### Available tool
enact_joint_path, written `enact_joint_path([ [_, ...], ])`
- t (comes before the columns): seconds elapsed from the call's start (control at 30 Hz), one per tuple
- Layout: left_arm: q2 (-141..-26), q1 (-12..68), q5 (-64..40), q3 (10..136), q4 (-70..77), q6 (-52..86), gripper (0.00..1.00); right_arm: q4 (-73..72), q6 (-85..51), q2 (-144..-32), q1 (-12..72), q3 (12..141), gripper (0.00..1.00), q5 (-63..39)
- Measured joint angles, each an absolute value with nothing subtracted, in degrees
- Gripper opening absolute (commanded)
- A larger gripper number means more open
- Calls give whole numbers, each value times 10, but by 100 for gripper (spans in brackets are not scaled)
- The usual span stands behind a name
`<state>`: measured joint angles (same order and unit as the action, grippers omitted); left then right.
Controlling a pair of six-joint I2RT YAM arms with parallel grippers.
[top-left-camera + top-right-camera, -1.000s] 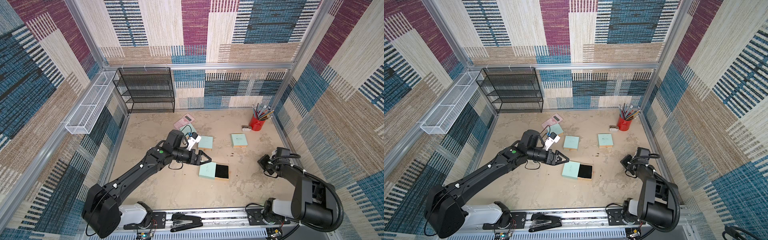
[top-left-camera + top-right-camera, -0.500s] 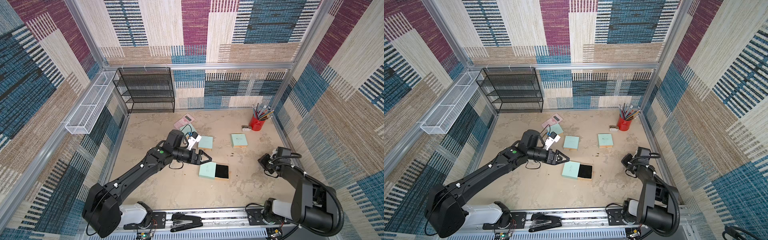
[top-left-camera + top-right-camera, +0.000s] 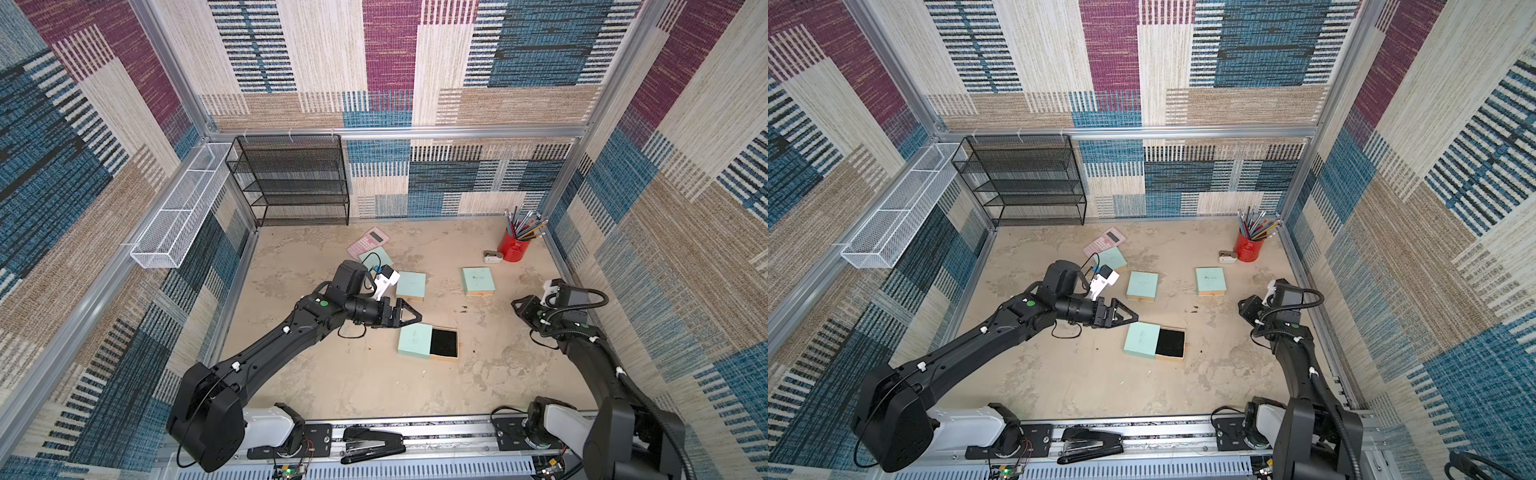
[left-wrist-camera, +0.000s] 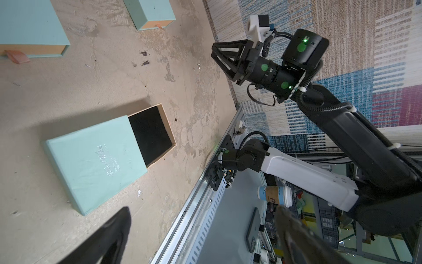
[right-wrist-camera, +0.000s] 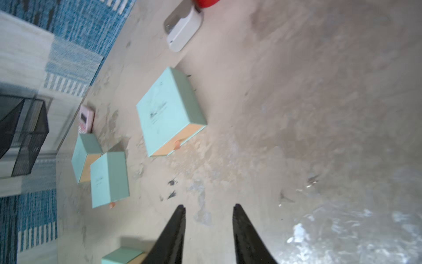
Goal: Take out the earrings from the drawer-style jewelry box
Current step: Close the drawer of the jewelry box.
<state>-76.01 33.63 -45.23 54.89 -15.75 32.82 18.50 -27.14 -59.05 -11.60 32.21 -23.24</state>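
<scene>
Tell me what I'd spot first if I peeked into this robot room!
Probably the long black left arm stretching across the sandy floor, its gripper wide open close by a mint-green box whose black-lined drawer is slid out. Next, the bright red pencil cup in the far right corner.

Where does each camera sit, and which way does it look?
Top views: high above the front, looking down at the floor; both arms show.
Left wrist: left arm, facing the open box and right gripper; own fingertips show.
Right wrist: right arm, facing closed boxes; own fingers show.
Top views and left wrist share the open box.
</scene>
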Motion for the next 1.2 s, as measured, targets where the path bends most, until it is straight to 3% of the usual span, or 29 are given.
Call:
enact_joint_path([
  [0.27,-765,317,-437,512,-136,350,98,234,-327,-472,36,272,88,-265],
  [0.4,-789,292,-441,458,-85,399,99,210,-382,-465,134,217,99,-275],
  [0.7,-881,274,-447,399,50,499,99,59,-463,-560,266,165,99,-279],
  [1.2,-972,295,-469,403,196,569,99,-15,-488,-564,274,151,100,-258],
])
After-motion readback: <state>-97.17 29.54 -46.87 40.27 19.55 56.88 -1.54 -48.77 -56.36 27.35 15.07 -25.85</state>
